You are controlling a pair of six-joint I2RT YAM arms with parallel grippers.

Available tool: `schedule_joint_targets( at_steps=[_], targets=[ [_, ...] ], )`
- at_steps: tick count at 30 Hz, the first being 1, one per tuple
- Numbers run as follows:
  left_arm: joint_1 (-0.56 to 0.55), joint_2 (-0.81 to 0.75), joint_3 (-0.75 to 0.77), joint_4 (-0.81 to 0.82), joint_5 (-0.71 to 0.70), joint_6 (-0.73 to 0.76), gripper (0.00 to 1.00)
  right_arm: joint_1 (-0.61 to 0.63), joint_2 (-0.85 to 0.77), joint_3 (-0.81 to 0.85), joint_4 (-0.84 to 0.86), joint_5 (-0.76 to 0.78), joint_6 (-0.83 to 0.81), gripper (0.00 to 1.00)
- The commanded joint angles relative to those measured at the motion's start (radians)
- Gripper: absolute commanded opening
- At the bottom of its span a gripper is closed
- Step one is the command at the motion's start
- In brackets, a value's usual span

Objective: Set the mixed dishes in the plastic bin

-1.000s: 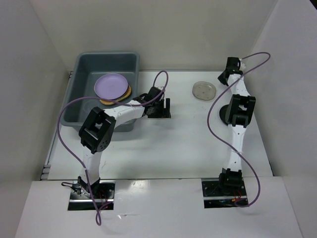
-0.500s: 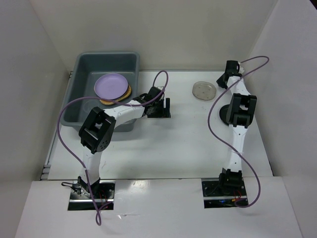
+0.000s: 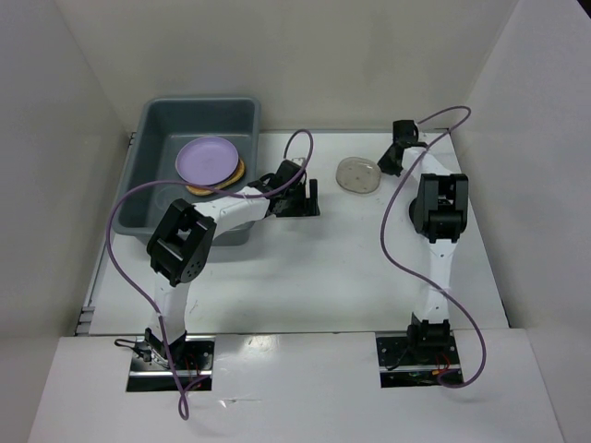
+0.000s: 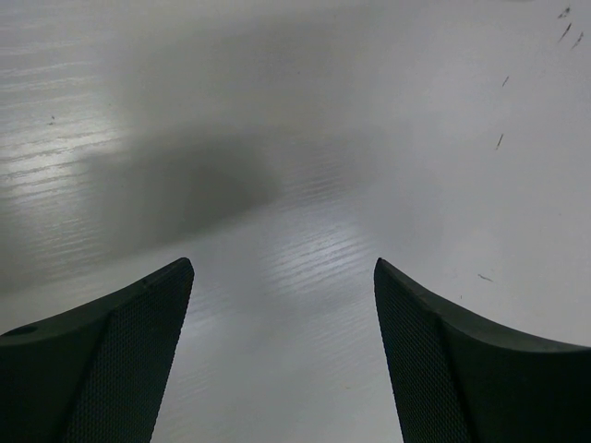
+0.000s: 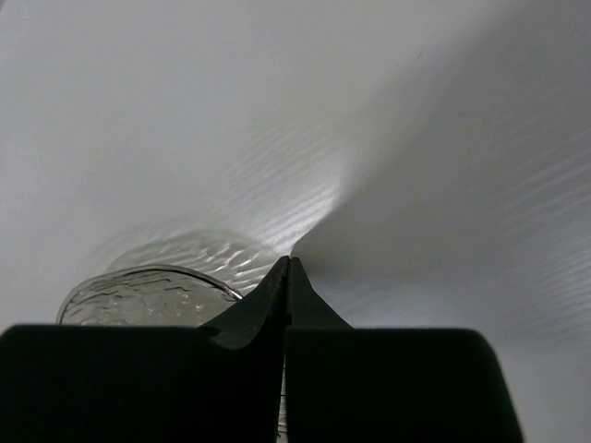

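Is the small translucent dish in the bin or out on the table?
Out: the small translucent dish sits on the white table, well right of the bin.

The plastic bin (image 3: 157, 138) is seen as smooth grey-blue plastic with a dull sheen. The lavender round plate (image 3: 208, 159) inside it is shown with an even, matt surface. The small translucent round dish (image 5: 138, 288) is rendered as a clear, glossy material with a rippled texture. The table (image 4: 388, 129) is finished in white, finely streaked and softly glossy. The fingers (image 4: 111, 369) of the left gripper (image 4: 283, 277) are covered in a fine, matt black mesh pattern. Those of the right gripper (image 5: 288, 277) are seen as smooth matt black.
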Motion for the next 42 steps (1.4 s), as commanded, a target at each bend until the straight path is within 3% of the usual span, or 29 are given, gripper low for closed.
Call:
schedule_joint_targets(
  at_steps=[1, 4, 12, 19, 20, 22, 25, 27, 28, 32, 38, 42],
  targets=[
    [0.001, -0.065, -0.016, 0.055, -0.057, -0.029, 0.86, 0.054, -0.079, -0.093, -0.053, -0.010, -0.012, 0.00],
    [0.001, -0.065, -0.025, 0.077, -0.123, -0.038, 0.87, 0.094, -0.146, -0.167, -0.034, -0.049, -0.002, 0.00],
    [0.001, 0.060, 0.140, 0.100, -0.241, -0.058, 0.88, 0.145, -0.298, -0.327, -0.010, -0.063, 0.007, 0.00],
    [0.070, 0.207, 0.329, 0.118, -0.200, -0.167, 0.83, 0.154, -0.419, -0.443, 0.000, -0.040, 0.007, 0.02],
    [0.070, 0.223, 0.346, 0.118, -0.200, -0.176, 0.82, 0.154, -0.436, -0.454, 0.000, -0.025, -0.004, 0.05],
    [0.070, 0.266, 0.381, 0.118, -0.200, -0.198, 0.82, 0.154, -0.473, -0.488, 0.000, -0.010, -0.004, 0.26],
    [0.070, 0.318, 0.418, 0.100, -0.200, -0.221, 0.81, 0.154, -0.556, -0.531, 0.000, 0.022, -0.013, 0.45],
    [0.070, 0.340, 0.445, 0.100, -0.189, -0.230, 0.80, 0.154, -0.622, -0.551, -0.009, 0.036, -0.022, 0.52],
    [0.070, 0.349, 0.446, 0.100, -0.189, -0.230, 0.80, 0.154, -0.645, -0.560, -0.009, 0.050, -0.036, 0.62],
    [0.070, 0.386, 0.479, 0.100, -0.169, -0.261, 0.78, 0.154, -0.764, -0.598, -0.029, 0.075, -0.059, 0.77],
    [0.070, 0.433, 0.533, 0.091, -0.151, -0.282, 0.73, 0.154, -0.955, -0.637, -0.072, 0.122, -0.070, 0.81],
    [0.070, 0.456, 0.553, 0.080, -0.160, -0.282, 0.58, 0.154, -1.027, -0.655, -0.095, 0.136, -0.079, 0.82]
  ],
)
